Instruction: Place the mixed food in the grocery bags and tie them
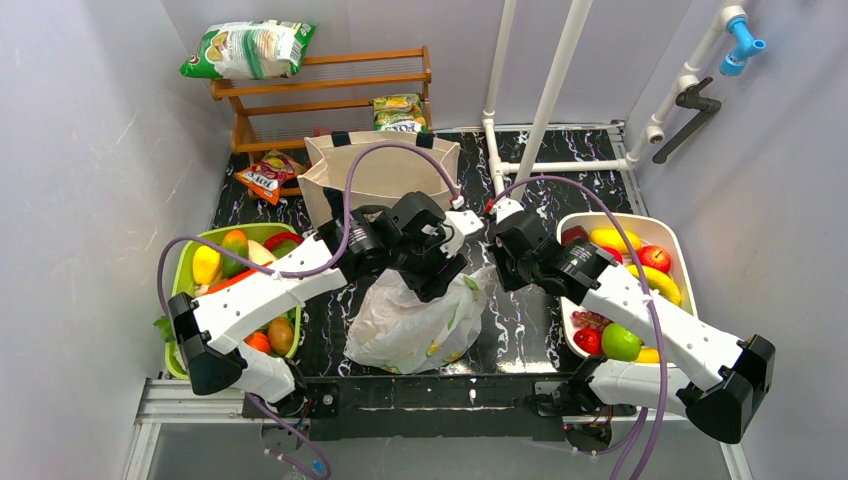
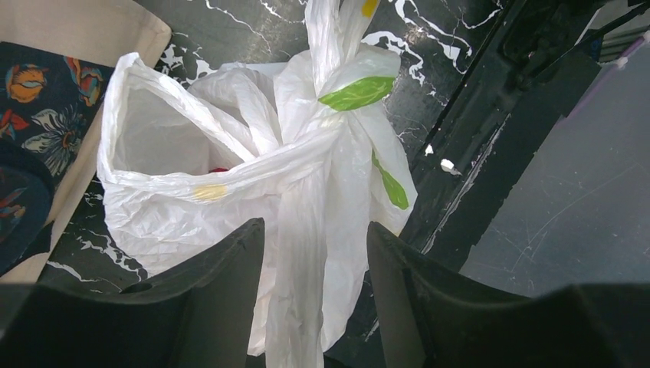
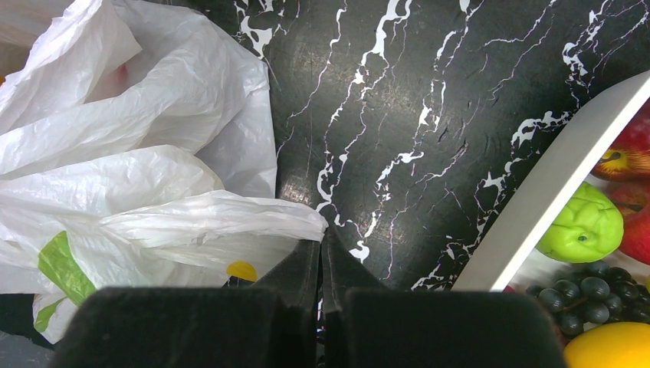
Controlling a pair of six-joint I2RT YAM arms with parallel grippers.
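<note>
My left end effector (image 2: 314,227) stands about half open over the white plastic bag (image 2: 192,199). One handle strip hangs between its fingers, and I can't tell whether they press on it. My right end effector (image 3: 320,247) is fully closed, its tips at a corner of the bag. The bag sits mid-desk (image 1: 520,320), just nearer than the canvas tote (image 1: 385,175).

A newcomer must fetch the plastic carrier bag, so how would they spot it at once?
On the black marbled tabletop, look midway between the green fruit tray and the white fruit tray. There, just in front of the boxy beige canvas tote, slumps the thin white plastic carrier bag. Only it is crinkly and translucent, with green leaf prints.
</note>
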